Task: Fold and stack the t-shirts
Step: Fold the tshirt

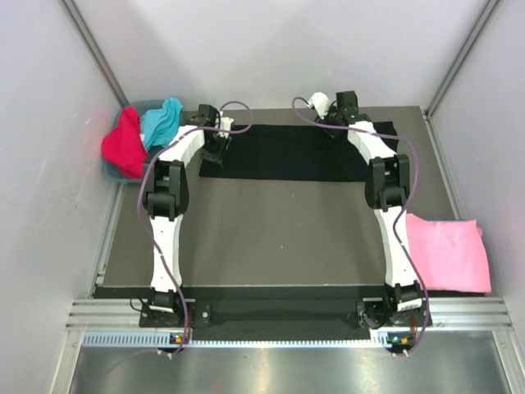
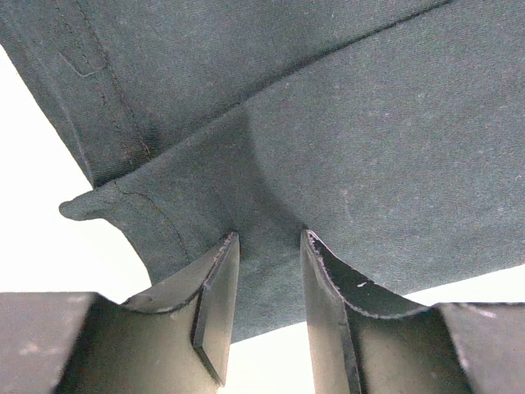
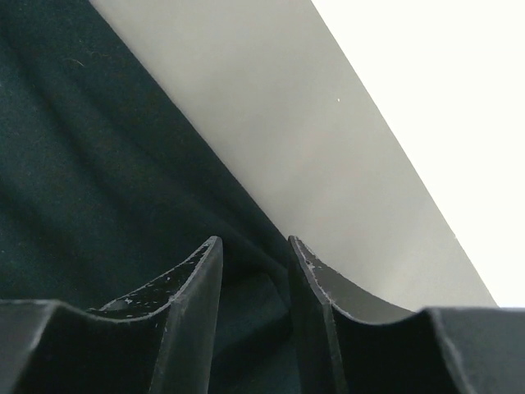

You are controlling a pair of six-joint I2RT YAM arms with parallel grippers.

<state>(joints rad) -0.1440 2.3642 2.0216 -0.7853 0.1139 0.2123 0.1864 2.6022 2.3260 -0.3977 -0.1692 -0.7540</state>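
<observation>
The black t-shirt [image 1: 287,156] lies as a wide flat band across the back of the table. My left gripper [image 1: 215,152] is at its left end. In the left wrist view the left gripper [image 2: 267,238] is part open over the dark cloth [image 2: 369,148], which puckers between the fingertips near a stitched hem. My right gripper [image 1: 330,125] is at the shirt's far edge. In the right wrist view the right gripper [image 3: 254,242] is closing on a bunched fold of the cloth [image 3: 82,180]. A folded pink t-shirt [image 1: 447,250] lies at the right. The red t-shirt [image 1: 123,144] and the turquoise t-shirt [image 1: 162,121] sit crumpled at the back left.
The red and turquoise shirts lie in a grey bin [image 1: 111,172] at the table's back-left corner. Pale walls close in the table at the back and both sides. The arm bases stand on a rail [image 1: 287,316] at the near edge.
</observation>
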